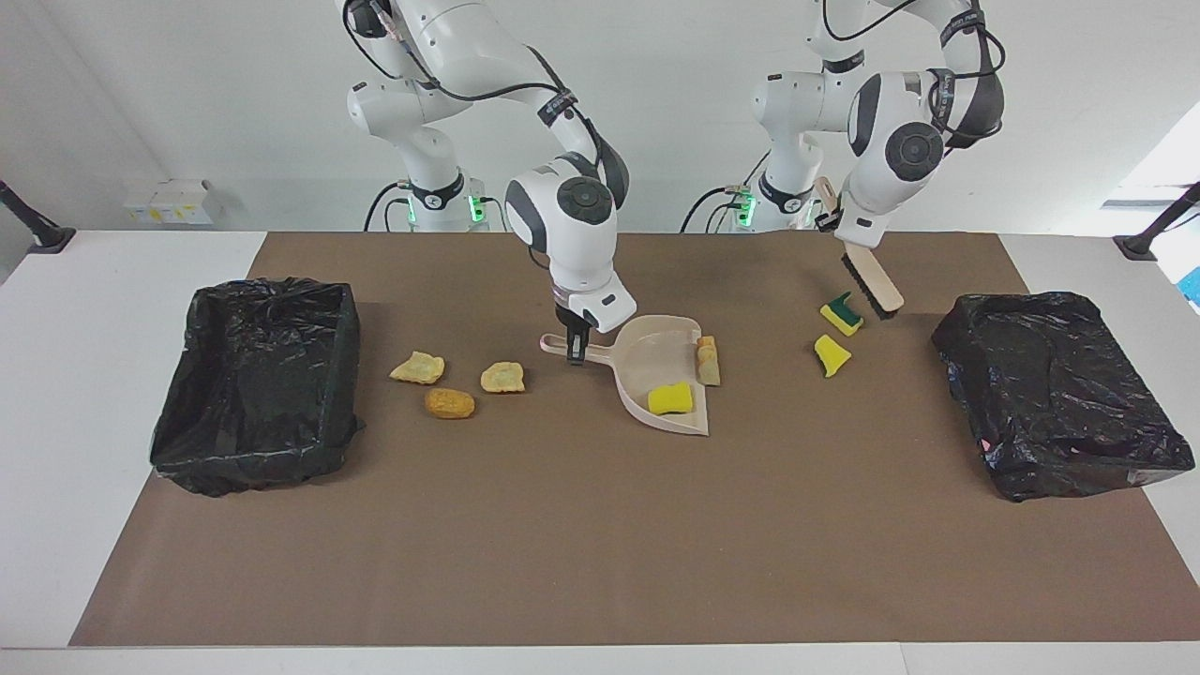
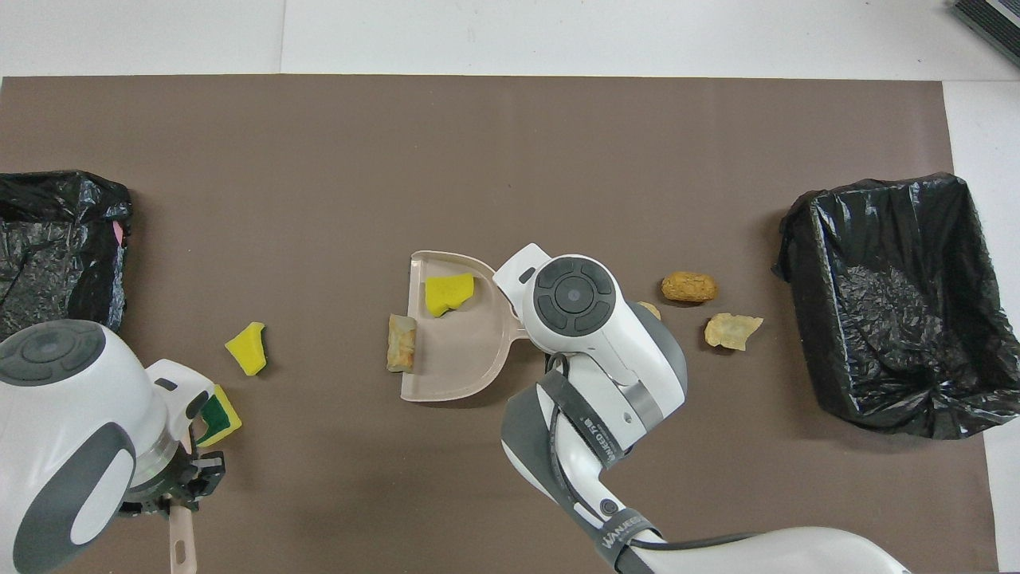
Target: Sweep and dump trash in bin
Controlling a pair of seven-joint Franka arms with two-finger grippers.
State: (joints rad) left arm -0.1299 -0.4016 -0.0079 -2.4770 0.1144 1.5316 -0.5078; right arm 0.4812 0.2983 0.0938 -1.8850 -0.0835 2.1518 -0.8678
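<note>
A brown mat [image 1: 600, 525] covers a white table under a plain pale wall, and the beige dustpan [image 1: 656, 361] at mid-mat serves as the landmark. In the facing view the right gripper [image 1: 575, 349] is clamped on the dustpan's handle, holding the pan flat on the mat; one yellow sponge chunk [image 1: 670, 398] lies inside the pan and a bread slice [image 1: 709, 361] leans at its open lip; three golden-brown pieces [image 1: 450, 402] lie on the handle side, toward a black-lined bin [image 1: 258, 375]; a yellow wedge [image 1: 831, 355] and a green-topped sponge [image 1: 841, 315] lie off the mouth side, toward the other bin [image 1: 1059, 394]; the left gripper [image 1: 848, 246], shut on a brush [image 1: 872, 286], hangs over the mat just by the green-topped sponge, the brush's long axis slanting down toward the bin.

In the overhead view the dustpan [image 2: 462, 351] opens toward the left arm's end; the wedge [image 2: 247, 348] and green-topped sponge [image 2: 217, 416] lie between the brush and that mouth, so a sweep likely runs from the brush toward the pan; the left arm is plainly nearer them.
</note>
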